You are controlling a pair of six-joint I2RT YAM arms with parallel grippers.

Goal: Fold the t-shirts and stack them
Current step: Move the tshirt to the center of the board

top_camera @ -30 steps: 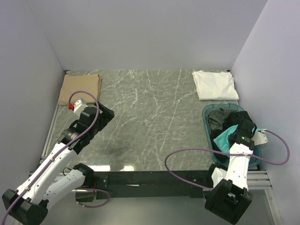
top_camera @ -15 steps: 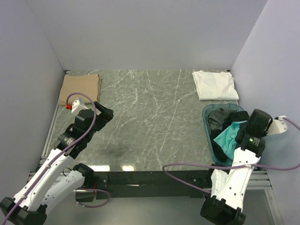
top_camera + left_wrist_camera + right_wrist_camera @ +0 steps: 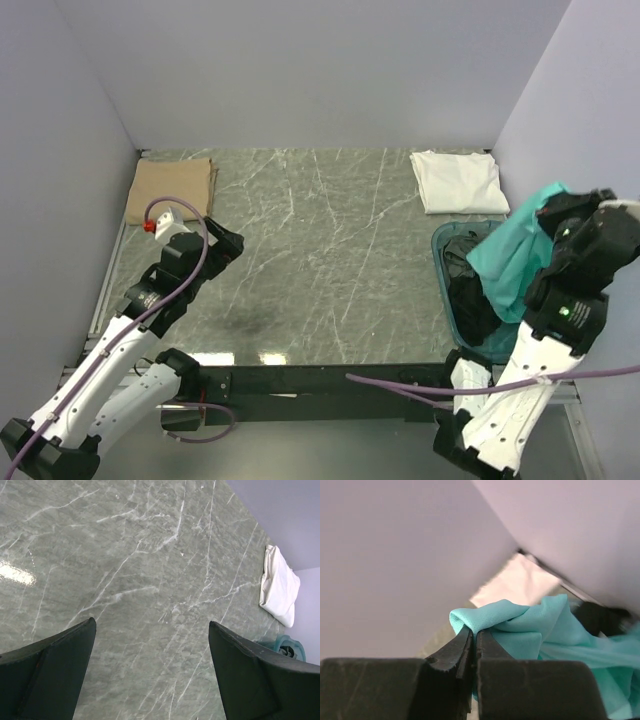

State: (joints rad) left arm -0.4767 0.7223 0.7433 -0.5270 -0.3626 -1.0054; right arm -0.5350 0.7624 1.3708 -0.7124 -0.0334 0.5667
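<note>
Lifted since a second ago: right gripper (image 3: 474,636) clenched on teal tee (image 3: 512,258), cloth hanging below the pinch over tub (image 3: 441,265); left gripper (image 3: 152,630) spread wide, well apart.

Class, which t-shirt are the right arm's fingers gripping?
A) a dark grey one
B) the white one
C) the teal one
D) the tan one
C: the right fingers are shut on a fold of the teal t-shirt, which hangs above the tub.
</note>
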